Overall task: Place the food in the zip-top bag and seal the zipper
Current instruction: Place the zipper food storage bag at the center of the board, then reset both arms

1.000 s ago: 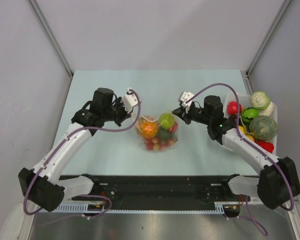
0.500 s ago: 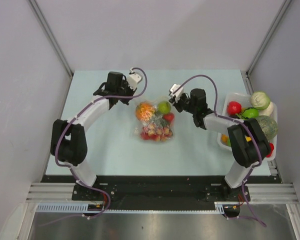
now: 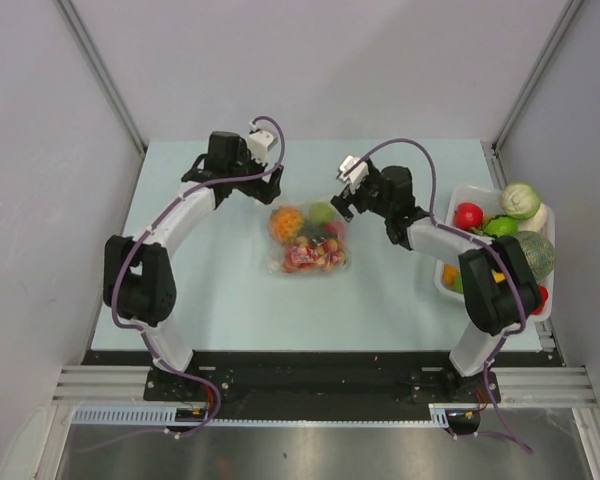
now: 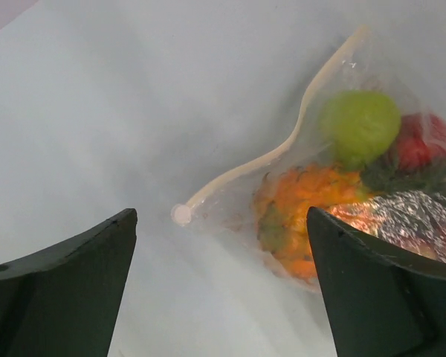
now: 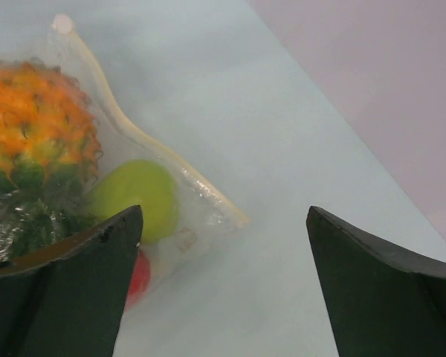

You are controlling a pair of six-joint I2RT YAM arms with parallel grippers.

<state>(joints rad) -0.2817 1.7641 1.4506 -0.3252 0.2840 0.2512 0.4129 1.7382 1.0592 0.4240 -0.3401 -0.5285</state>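
The zip-top bag (image 3: 306,240) lies on the pale table with food inside: an orange ruffled piece (image 4: 305,216), a green ball (image 4: 360,126) and red bits (image 5: 137,275). Its zipper (image 4: 282,149) runs as one cream strip along the far edge, ending in a round tab (image 4: 181,214). My left gripper (image 3: 263,188) hangs open just off the bag's left corner, and in the wrist view this gripper (image 4: 221,216) holds nothing. My right gripper (image 3: 342,203) is open beside the right corner. In the right wrist view the gripper (image 5: 224,212) is empty, with the zipper (image 5: 149,141) near its left finger.
A white tray (image 3: 458,195) stands at the right table edge, holding a red fruit (image 3: 468,215), a pale cabbage (image 3: 520,200), a netted green melon (image 3: 526,255) and other pieces. Grey walls close in the table at the back and sides.
Both grippers have opened and let go of the bag's top corners. The bag now rests flat on the table, and both grippers have drawn slightly back from it.
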